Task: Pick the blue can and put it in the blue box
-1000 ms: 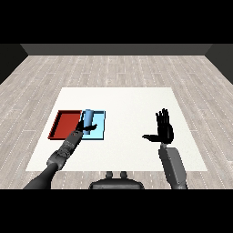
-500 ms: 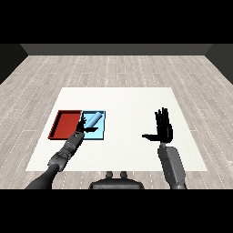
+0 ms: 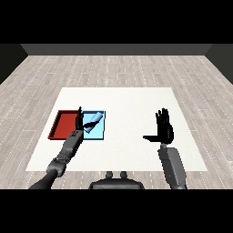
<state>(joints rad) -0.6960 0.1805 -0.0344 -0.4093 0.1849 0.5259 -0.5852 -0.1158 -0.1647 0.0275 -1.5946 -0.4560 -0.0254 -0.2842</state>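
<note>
The blue can lies tipped on its side inside the light blue tray, slanting from lower left to upper right. My left hand is raised at the tray's left edge, over the border between the two trays, with fingers straight and open; it no longer holds the can. On the right side of the table, my right hand is held upright and open, thumb stretched to the left, holding nothing.
The red tray lies directly left of the blue tray, touching it. Both sit on the left part of the white table. A grey wooden floor surrounds the table.
The left hand held the can upright over the blue tray, then let it go; the can now lies on its side in the tray and the hand has drawn back left. The right hand stayed still.
</note>
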